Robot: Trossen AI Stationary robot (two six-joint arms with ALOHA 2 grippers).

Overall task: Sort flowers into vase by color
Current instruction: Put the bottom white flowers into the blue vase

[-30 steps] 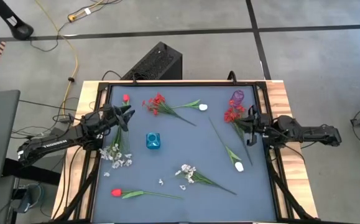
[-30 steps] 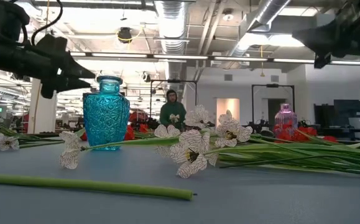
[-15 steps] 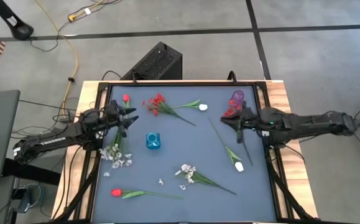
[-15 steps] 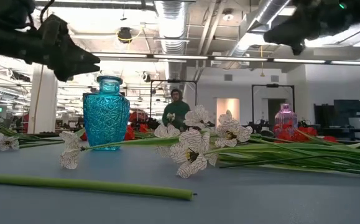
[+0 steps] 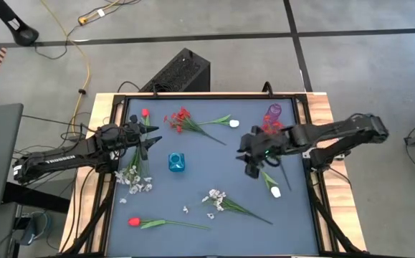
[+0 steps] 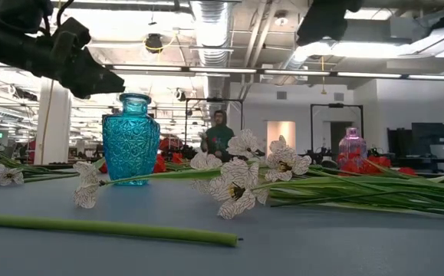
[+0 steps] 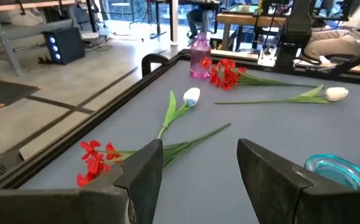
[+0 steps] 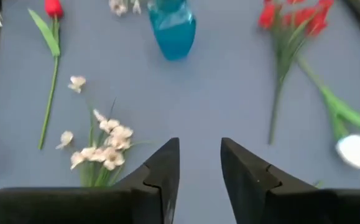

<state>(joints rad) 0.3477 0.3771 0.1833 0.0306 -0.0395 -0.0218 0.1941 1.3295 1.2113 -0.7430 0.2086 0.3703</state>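
My left gripper [image 5: 150,137] [image 7: 199,163] hovers open over the table's left part, beside the blue glass vase [image 5: 177,162] [image 6: 130,141]. My right gripper [image 5: 248,155] [image 8: 199,160] is open above the table's middle, pointing down, near the long stem of a white tulip [image 5: 275,191] [image 8: 355,151]. A purple vase [image 5: 273,112] [image 7: 199,56] stands at the far right, with a red spray [image 5: 267,130] lying beside it. Another red spray [image 5: 180,118], a white tulip [image 5: 234,123], two red tulips [image 5: 133,222] [image 5: 145,112] and two white sprays [image 5: 214,197] [image 5: 132,178] lie flat on the mat.
The blue mat [image 5: 193,179] sits inside a raised dark frame [image 5: 117,165] with wooden borders. A black box [image 5: 178,72] stands beyond the far edge. A person [image 6: 218,136] shows far back in the room. Bare mat lies between the blue vase and the right gripper.
My right gripper has swung from beside the purple vase toward the table's left and slightly toward the near edge, reaching over the middle and tipping its fingers downward. My left gripper has risen a little. No flower has moved.
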